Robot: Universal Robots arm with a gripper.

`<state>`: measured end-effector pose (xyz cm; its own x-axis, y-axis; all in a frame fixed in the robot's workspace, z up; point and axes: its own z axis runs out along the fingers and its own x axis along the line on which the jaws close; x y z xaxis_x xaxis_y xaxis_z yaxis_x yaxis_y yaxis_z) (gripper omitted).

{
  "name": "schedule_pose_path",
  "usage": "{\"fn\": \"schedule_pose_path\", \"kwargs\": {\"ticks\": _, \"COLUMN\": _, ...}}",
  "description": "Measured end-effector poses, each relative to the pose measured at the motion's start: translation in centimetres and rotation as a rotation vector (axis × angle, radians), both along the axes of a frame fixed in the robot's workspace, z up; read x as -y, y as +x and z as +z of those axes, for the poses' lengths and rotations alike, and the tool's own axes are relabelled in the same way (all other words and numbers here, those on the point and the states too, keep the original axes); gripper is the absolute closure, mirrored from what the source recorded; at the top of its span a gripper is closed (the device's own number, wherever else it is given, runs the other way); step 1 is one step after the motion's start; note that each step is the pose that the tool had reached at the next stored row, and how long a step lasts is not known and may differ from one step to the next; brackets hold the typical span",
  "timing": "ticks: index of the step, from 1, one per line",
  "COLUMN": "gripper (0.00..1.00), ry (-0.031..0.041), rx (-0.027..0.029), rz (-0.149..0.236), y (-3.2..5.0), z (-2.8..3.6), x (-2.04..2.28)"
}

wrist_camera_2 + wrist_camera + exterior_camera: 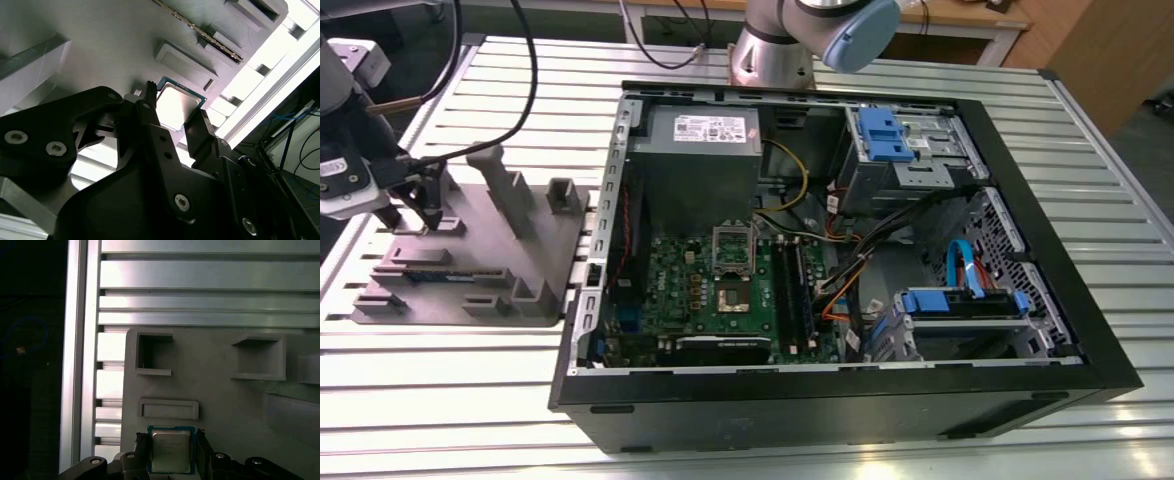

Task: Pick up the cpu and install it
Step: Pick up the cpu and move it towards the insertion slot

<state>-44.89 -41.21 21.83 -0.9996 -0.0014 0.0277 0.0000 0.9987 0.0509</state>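
Claw [416,215] is down over the grey tray [467,300], at the exterior view's left and well apart from the open computer case [854,250].

The cpu [171,452] sits directly between my fingers [143,447], not off to either side, so the bearing from claw to chip is nil. In both wrist views one finger stands against each of two opposite edges, and I see no gap on either side. I judge the claw closed on the cpu, gripping it by its rim.

The chip lies flat on the tray floor, just beside a low raised rectangular frame [168,409]. It looks seated, not lifted.

It is square, so there is no long axis to align. What counts is that my fingers bear on parallel edges, and they appear to.

The top is a bright silver-grey metal plate that glares white in the second wrist view [175,106]. A thin teal-dark border shows around it, and faint print I leave unread.

The motherboard [734,280] lies inside the case.
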Motion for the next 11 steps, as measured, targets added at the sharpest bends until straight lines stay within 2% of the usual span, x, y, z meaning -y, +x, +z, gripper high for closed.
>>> {"fn": "schedule_pose_path", "kwargs": {"ticks": 11, "gripper": 0.53, "ry": 0.0000, "rx": 0.0001, "rz": 0.000, "y": 0.00, "z": 0.20, "x": 0.00}}
